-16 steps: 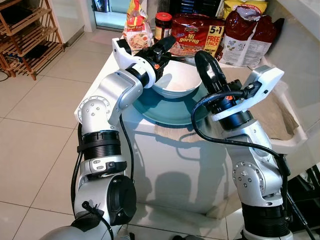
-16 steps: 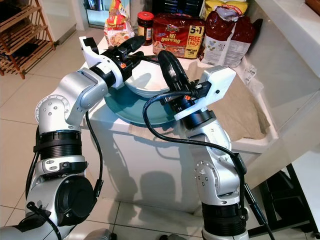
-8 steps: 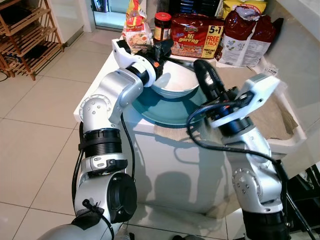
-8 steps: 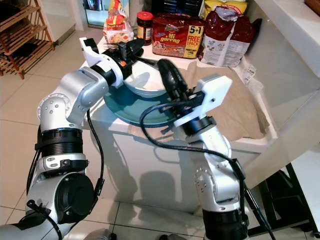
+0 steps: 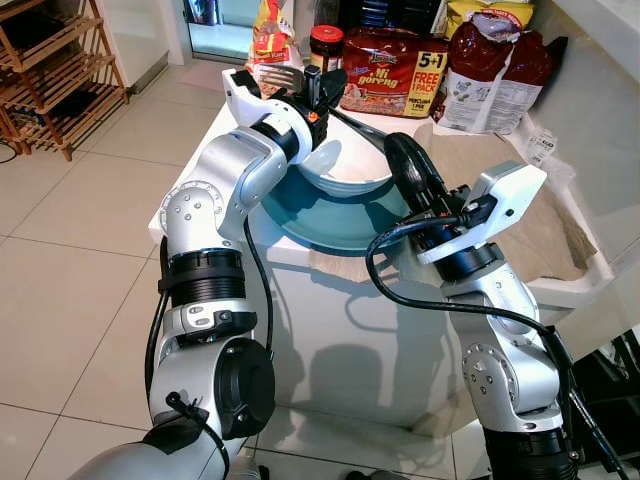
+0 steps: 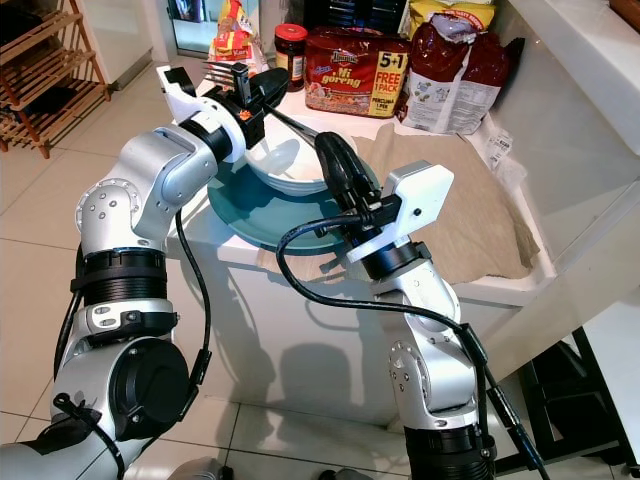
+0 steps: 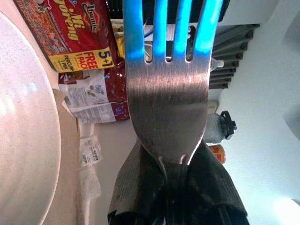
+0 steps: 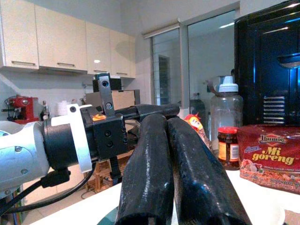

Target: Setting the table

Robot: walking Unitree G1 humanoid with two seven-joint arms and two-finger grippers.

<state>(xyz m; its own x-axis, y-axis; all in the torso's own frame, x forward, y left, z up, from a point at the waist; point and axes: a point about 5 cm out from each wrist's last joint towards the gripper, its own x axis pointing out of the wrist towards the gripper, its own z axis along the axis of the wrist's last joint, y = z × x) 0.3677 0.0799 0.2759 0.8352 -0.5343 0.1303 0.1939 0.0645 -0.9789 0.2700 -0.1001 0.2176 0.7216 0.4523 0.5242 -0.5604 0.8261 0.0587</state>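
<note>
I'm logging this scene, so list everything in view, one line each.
Fork: one, silver, clamped in the left gripper above the bowl.
Bowl: one, white, on the plate.
Plate: one, teal, on the counter.
Cloth: one, beige, under the plate.
Noodle pack: one, red, back of the counter.
Jar: one, red lid, beside the pack.
Bags: two, one red and one yellow, back right.
Shelf: one, wooden, far left.
Left gripper: shut on the fork.
Right gripper: shut, over the plate.

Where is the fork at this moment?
The fork is clamped in the left hand, raised above the far-left rim of the white bowl, just in front of the sauce jar.
</note>
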